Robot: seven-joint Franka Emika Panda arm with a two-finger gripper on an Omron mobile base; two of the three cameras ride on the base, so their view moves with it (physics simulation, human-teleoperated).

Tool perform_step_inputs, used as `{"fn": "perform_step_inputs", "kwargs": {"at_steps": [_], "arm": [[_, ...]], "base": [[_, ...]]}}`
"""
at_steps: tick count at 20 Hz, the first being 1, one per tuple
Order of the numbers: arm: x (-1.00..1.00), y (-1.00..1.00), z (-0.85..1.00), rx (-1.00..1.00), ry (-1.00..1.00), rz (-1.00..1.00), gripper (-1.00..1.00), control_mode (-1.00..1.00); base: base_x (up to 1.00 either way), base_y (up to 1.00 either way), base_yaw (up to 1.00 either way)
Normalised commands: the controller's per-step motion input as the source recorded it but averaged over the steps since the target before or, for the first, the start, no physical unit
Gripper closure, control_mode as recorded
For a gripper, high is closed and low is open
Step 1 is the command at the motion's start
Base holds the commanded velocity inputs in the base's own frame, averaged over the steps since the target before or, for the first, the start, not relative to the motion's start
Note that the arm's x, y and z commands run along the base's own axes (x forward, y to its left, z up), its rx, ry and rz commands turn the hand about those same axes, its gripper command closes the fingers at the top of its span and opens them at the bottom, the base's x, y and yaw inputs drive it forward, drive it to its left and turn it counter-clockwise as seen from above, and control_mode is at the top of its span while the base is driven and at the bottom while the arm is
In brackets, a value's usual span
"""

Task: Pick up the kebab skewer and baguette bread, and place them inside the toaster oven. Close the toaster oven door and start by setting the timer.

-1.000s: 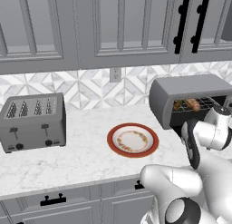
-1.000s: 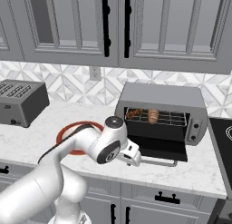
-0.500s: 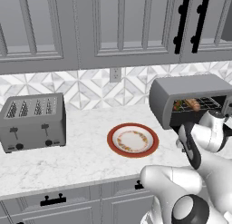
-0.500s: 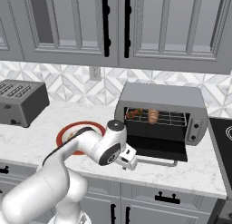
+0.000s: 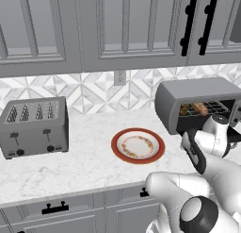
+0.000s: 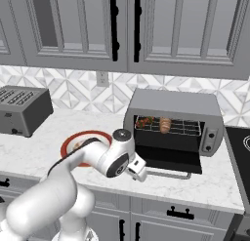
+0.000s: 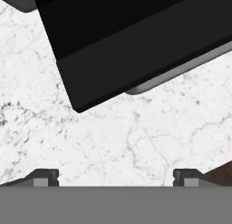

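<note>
Marble worktop (image 7: 136, 137) | skewer, baguette racked (both inside) | your claw (image 7: 116, 175) gapes wide, empty | next: get under toaster oven door (image 6: 168, 159), swing it shut.

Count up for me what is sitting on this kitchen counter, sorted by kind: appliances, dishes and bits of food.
Appliances: 2, the toaster oven with its door down, and the four-slot toaster.
Dishes: 1, the red-rimmed plate, nothing on it.
Food: 2, the kebab skewer and the baguette bread, both on the rack inside the toaster oven.
Total: 5
</note>
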Motion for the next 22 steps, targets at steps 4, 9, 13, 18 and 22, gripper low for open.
{"fn": "perform_step_inputs", "kwargs": {"at_steps": [4, 9, 13, 18, 22], "arm": [[0.17, 0.00, 0.00, -0.07, 0.00, -0.15, -1.00, -1.00], [0.00, 0.00, -0.09, -0.09, -0.05, -0.14, -1.00, -1.00], [0.01, 0.00, -0.02, -0.09, -0.02, -0.13, -1.00, -1.00], [0.00, 0.00, -0.11, -0.07, 0.00, -0.13, -1.00, -1.00], [0.01, 0.00, -0.06, -0.07, 0.00, -0.09, -1.00, -1.00]], "base": [[0.00, 0.00, 0.00], [0.00, 0.00, 0.00], [0.00, 0.00, 0.00], [0.00, 0.00, 0.00], [0.00, 0.00, 0.00]]}}
